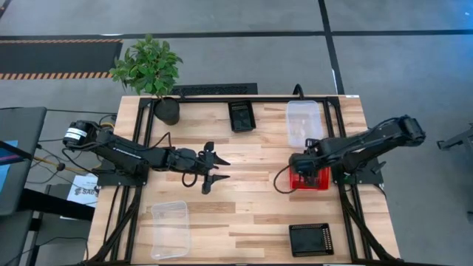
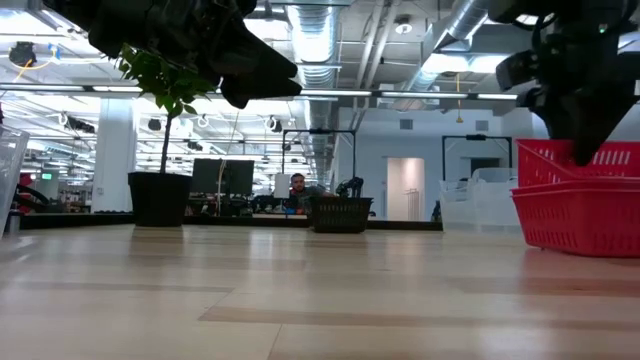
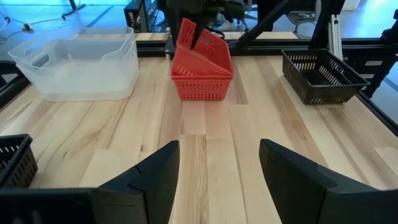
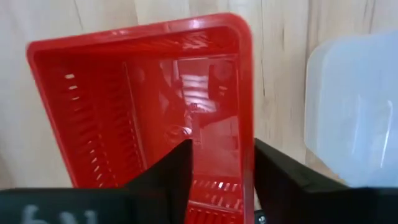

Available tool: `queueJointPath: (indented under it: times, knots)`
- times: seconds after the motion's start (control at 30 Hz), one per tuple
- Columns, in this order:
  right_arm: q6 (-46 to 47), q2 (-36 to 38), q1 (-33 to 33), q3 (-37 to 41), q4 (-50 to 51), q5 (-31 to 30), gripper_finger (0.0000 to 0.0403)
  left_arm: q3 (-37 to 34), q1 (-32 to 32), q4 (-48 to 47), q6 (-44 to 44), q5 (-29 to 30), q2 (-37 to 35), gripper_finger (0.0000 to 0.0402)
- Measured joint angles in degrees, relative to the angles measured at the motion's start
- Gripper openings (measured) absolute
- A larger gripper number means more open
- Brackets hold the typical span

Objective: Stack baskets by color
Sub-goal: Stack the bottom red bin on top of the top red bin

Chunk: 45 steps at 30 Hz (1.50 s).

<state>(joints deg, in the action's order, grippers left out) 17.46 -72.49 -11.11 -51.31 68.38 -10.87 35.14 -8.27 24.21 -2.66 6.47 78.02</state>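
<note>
A pale wooden table [image 1: 251, 199] stands on a grey floor with a potted plant [image 1: 151, 70] at its far left corner, and the low view looks past it into a wide workshop where a person sits at a desk in the distance. The baskets are spread out so each colour can be gathered to its own spot. The red stack [image 1: 310, 177] sits at the right side of the table, and its top basket [image 3: 202, 40] lies tilted in the one below, not yet nested flat. The right gripper [image 4: 221, 165] is over that stack, its fingers straddling one wall of the top basket with a gap on each side, so the jaws stand apart and look to be around the wall and not pinching it; they are closing to grip it. Just beyond the stack lies a clear basket [image 1: 303, 122], another clear one [image 1: 170, 229] is at the near left, a black basket [image 1: 241, 115] at the far edge and another black one [image 1: 310, 239] at the near right, all apart and unstacked. The left gripper [image 1: 211, 168] hovers over the table's middle, jaws apart and empty, facing the red stack and waiting clear of the work.
</note>
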Motion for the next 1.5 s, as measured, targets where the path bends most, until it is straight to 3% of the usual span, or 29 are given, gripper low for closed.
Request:
queueJointPath:
  times: [0.23, 0.43, 0.57, 0.93, 1.23, 1.5]
  knots:
    - [-2.41, -0.55, 0.02, -0.02, -0.28, 0.21, 0.0021, 0.00, 0.00, 0.56, 0.63, -0.01, 0.00, 0.0209]
    - [-4.25, -0.16, 0.02, -0.04, -0.50, 0.86, 0.0024, 0.00, -0.11, 0.80, -0.69, -0.01, 0.00, 0.0209]
    - [-6.52, -0.16, 0.59, -0.04, -2.16, 4.52, 0.0009, 0.00, -0.61, 0.81, -1.51, -0.06, 0.00, 0.0209]
    - [-9.61, -0.16, 1.90, -0.04, -5.95, 8.42, 0.0011, 0.00, -0.74, 1.17, -1.62, -0.05, 0.00, 0.0209]
    - [-8.88, -0.16, 1.90, -0.04, -6.03, 9.60, 0.0107, 0.00, -0.74, 0.93, -0.98, -0.05, 0.00, 0.0209]
    - [-10.78, -0.16, 1.90, -0.04, -5.67, 9.88, 0.0158, 0.00, -0.74, 0.76, -0.85, -0.05, 0.00, 0.0209]
